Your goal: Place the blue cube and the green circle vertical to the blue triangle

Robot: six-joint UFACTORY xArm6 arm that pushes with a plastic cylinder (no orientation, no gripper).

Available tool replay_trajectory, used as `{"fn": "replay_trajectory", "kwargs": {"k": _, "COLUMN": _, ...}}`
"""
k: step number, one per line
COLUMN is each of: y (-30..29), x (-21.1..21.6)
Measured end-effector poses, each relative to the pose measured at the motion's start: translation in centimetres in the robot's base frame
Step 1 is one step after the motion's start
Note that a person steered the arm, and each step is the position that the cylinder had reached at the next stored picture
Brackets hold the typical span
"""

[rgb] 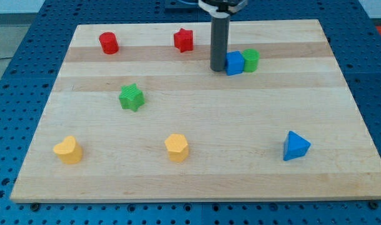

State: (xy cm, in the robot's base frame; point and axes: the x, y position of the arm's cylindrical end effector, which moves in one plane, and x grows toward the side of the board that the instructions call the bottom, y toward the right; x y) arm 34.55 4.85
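Observation:
The blue cube (234, 63) sits near the view's top, right of centre, touching the green circle (251, 60) on its right. The blue triangle (295, 146) lies at the view's lower right, well below them. My tip (218, 67) stands on the board just left of the blue cube, touching or nearly touching its left side. The dark rod rises straight up from there to the view's top edge.
A red cylinder (108, 43) and a red star (184, 40) lie along the view's top. A green star (132, 97) lies left of centre. A yellow heart (69, 150) and a yellow hexagon (177, 147) lie along the view's bottom. The wooden board (197, 181) rests on a blue perforated table.

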Motion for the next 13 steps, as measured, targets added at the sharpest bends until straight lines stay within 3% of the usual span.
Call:
{"fn": "replay_trajectory", "kwargs": {"k": 1, "y": 2.2, "x": 0.6}}
{"fn": "replay_trajectory", "kwargs": {"k": 3, "y": -1.7, "x": -4.3}}
{"fn": "replay_trajectory", "kwargs": {"k": 5, "y": 3.7, "x": 1.1}}
{"fn": "replay_trajectory", "kwargs": {"k": 6, "y": 4.5, "x": 1.8}}
{"fn": "replay_trajectory", "kwargs": {"k": 7, "y": 2.3, "x": -0.1}}
{"fn": "replay_trajectory", "kwargs": {"k": 9, "y": 8.0, "x": -1.7}}
{"fn": "replay_trajectory", "kwargs": {"k": 11, "y": 11.9, "x": 1.7}}
{"fn": "replay_trajectory", "kwargs": {"k": 13, "y": 17.1, "x": 0.7}}
